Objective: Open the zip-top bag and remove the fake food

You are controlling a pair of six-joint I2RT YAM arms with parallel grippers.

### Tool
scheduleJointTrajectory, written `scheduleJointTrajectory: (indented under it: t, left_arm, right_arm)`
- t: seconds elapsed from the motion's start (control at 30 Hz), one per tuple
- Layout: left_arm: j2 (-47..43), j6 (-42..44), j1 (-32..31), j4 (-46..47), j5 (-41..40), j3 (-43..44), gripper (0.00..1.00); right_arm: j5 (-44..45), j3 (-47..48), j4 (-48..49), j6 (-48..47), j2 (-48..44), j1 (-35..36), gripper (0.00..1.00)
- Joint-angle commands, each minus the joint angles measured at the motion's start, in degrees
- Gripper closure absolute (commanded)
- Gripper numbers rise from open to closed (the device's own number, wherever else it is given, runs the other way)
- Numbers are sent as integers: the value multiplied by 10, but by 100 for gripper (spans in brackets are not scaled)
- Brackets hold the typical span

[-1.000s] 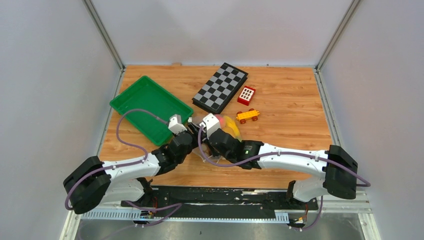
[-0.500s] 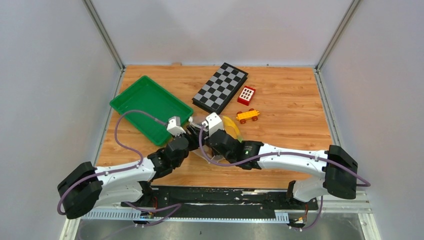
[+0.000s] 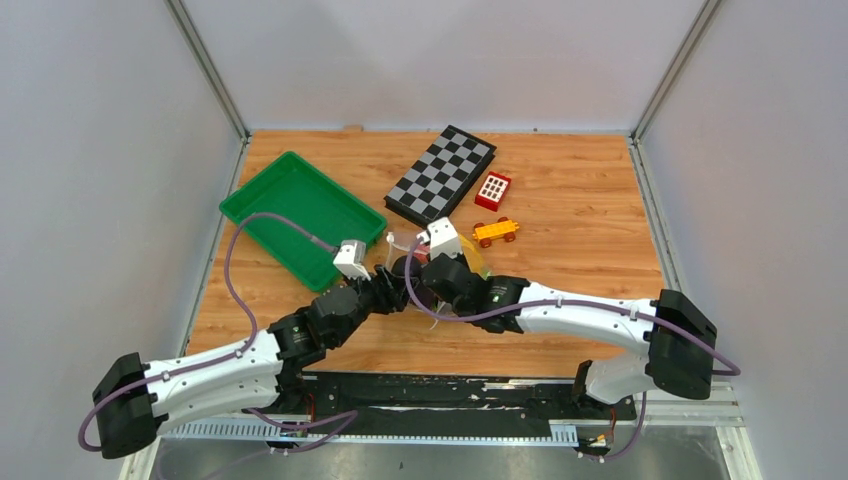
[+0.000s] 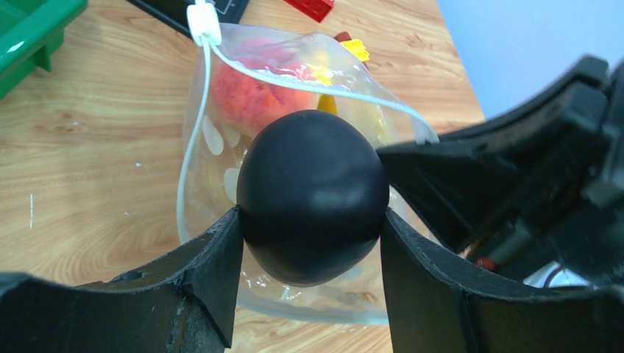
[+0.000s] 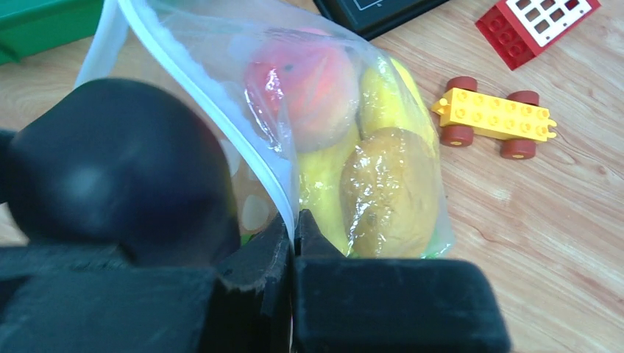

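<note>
My left gripper (image 4: 311, 243) is shut on a dark, rounded eggplant (image 4: 313, 195) and holds it just outside the mouth of the zip-top bag (image 4: 213, 147). The bag is open and lies on the table. My right gripper (image 5: 293, 228) is shut on the bag's white zip strip (image 5: 221, 110) and holds that edge up. Inside the bag are a peach (image 5: 305, 84), a yellow piece (image 5: 390, 95) and an orange-brown piece (image 5: 390, 191). In the top view the two grippers, left (image 3: 392, 290) and right (image 3: 416, 284), meet at the bag (image 3: 472, 256).
A green tray (image 3: 300, 215) stands at the left, close to the left wrist. A chessboard (image 3: 440, 175) lies at the back. A red block with white squares (image 3: 492, 190) and a yellow toy car (image 3: 495, 231) sit just beyond the bag.
My left arm has moved up and slightly toward the near side with the eggplant, out of the bag's mouth. My right gripper has kept its hold on the bag's edge and shifted slightly right.
</note>
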Motion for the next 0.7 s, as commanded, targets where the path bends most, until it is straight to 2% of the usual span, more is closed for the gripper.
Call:
scheduleJointTrajectory:
  t: [0.0, 0.13, 0.33, 0.47, 0.57, 0.67]
  left_arm:
    - [-24, 74, -4, -11, 56, 8, 66]
    - [-54, 93, -3, -25, 62, 31, 67]
    - [-76, 102, -3, -103, -74, 110, 79]
    - [-58, 137, 10, -150, -147, 177, 82]
    - [-27, 144, 67, -223, -153, 240, 84]
    - [7, 140, 167, -275, -110, 292, 84]
  right_arm:
    - [25, 21, -9, 21, -1, -20, 100]
    - [24, 10, 0, 20, 13, -26, 100]
    - [10, -24, 33, 15, 11, -26, 100]
    - [8, -40, 50, 7, 7, -26, 100]
    - [13, -50, 60, 0, 6, -27, 100]
    - [13, -59, 69, -2, 3, -26, 100]
